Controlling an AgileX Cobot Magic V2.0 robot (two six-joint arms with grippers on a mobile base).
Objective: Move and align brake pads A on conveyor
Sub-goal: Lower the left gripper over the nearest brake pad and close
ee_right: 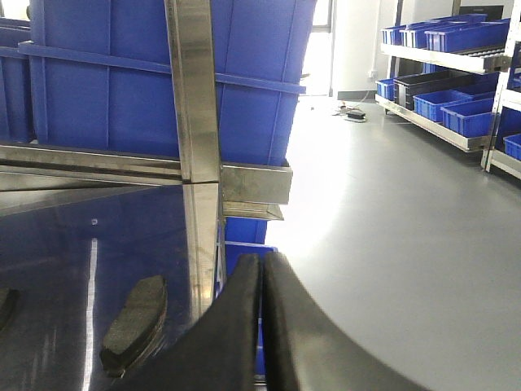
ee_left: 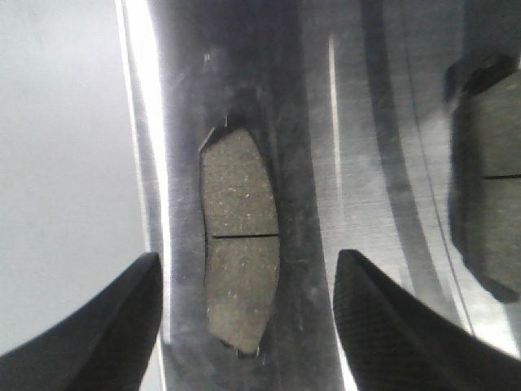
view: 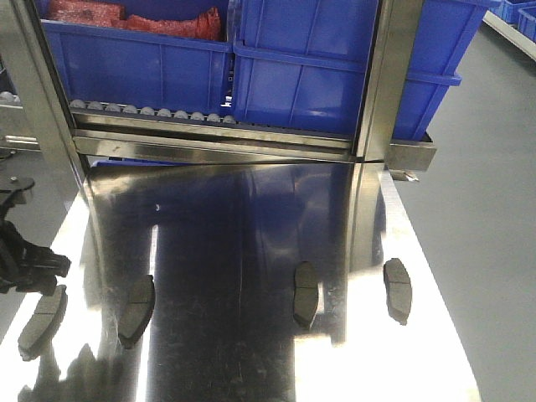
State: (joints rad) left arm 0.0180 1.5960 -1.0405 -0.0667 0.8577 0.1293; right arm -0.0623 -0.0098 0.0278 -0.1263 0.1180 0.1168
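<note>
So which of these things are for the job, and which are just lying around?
For the job: the four brake pads, on the steel table; the left gripper, open over one; the right gripper, shut.
Just there: blue bins, red parts inside one, far shelves.

Right end effector, black tapered weave-textured fingers (ee_left: 391, 334), left end effector, curved matte black
</note>
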